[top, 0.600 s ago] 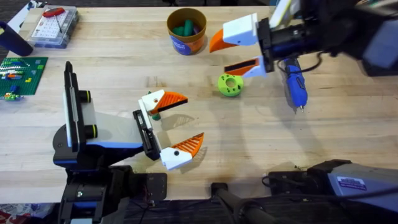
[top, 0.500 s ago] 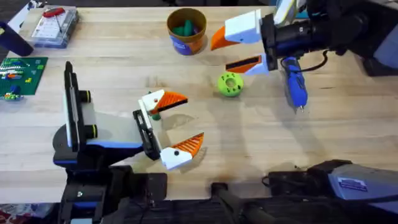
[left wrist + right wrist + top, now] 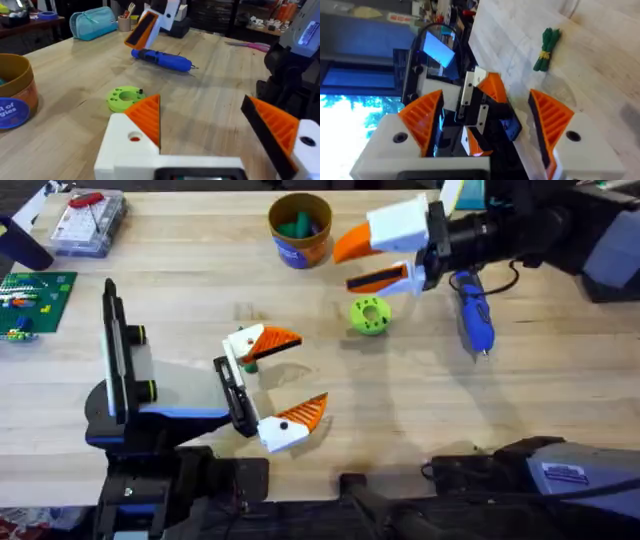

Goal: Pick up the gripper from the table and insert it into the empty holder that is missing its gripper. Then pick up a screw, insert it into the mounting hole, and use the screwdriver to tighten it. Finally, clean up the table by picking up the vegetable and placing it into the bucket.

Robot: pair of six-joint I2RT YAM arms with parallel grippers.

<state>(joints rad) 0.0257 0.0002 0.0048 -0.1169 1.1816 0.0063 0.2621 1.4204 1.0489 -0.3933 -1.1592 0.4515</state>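
White and blocky with an orange point, the gripper [image 3: 258, 345] was held above the wooden desk [image 3: 400, 410], touching the upper end of the holder [image 3: 236, 395]. That flat black bracket ended the grey-and-blue arm at lower left and bore one white-and-orange finger [image 3: 295, 423] at its lower end. From the left wrist camera the left gripper [image 3: 210, 130] had its jaws spread wide, with nothing between them. Past them on the desk lay the lime-green ring [image 3: 369, 315], flat, its pale hole facing up. Well beyond it the blue screwdriver [image 3: 473, 315] rested on its side, metal tip pointing toward the near edge. The yellow-orange bucket [image 3: 299, 228] stood at the far side of the desk, with dark green pieces inside. The right gripper [image 3: 372, 260] hung above the desk between bucket and ring, jaws apart and empty. A clear parts box [image 3: 85, 220] sat at the far left corner.
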